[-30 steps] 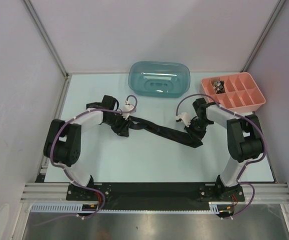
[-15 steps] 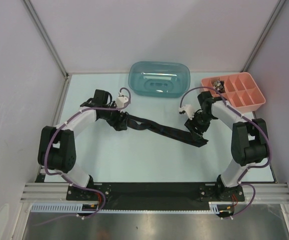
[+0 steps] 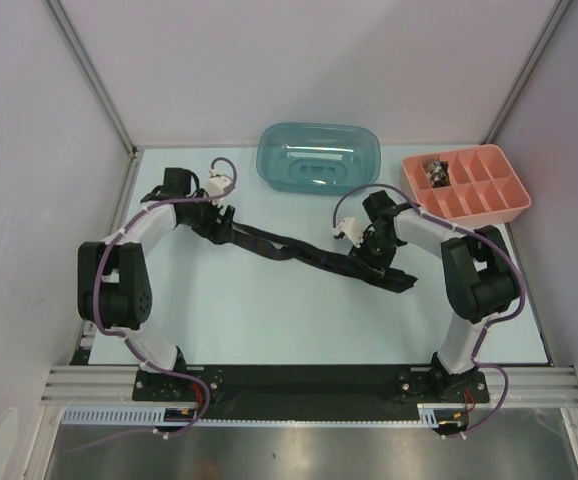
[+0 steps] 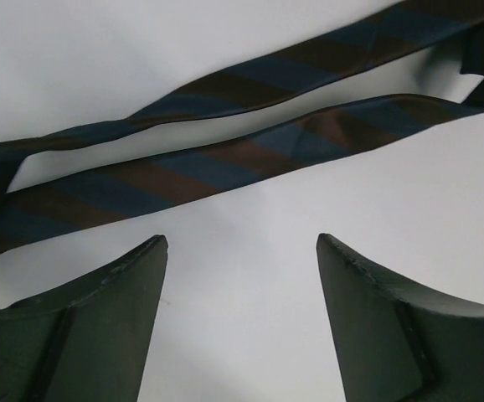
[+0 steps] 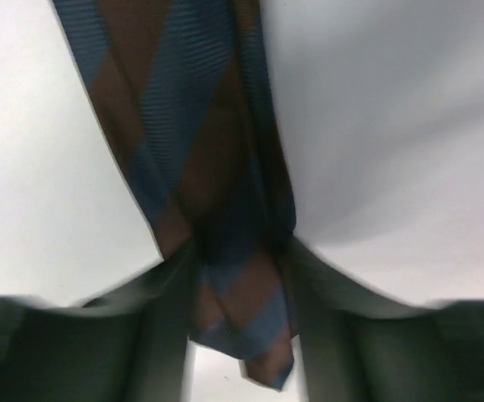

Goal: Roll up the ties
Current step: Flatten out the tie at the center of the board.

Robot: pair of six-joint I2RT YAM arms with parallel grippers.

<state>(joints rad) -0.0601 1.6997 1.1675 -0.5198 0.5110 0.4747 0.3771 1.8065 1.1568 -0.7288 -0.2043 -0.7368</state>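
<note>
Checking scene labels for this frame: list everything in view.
tie: 1, blue-brown striped, diagonal mid-table between the grippers
tub: 1, translucent teal, far edge, centre
compartment tray: 1, pink, far right
small items: count unclear, dark, tray's far-left compartment
table: 1, pale
left arm, right arm: black and white, bases at near edge
left gripper: open, beside the tie's left end
right gripper: tie between its fingers, grip unclear

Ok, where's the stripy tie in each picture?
Top external: the tie lies slantwise across the pale table.
Left wrist: tie crosses the upper half, doubled.
Right wrist: tie runs down the centre, into the right claw.
Shared landmark: that pale table beneath it.
</note>
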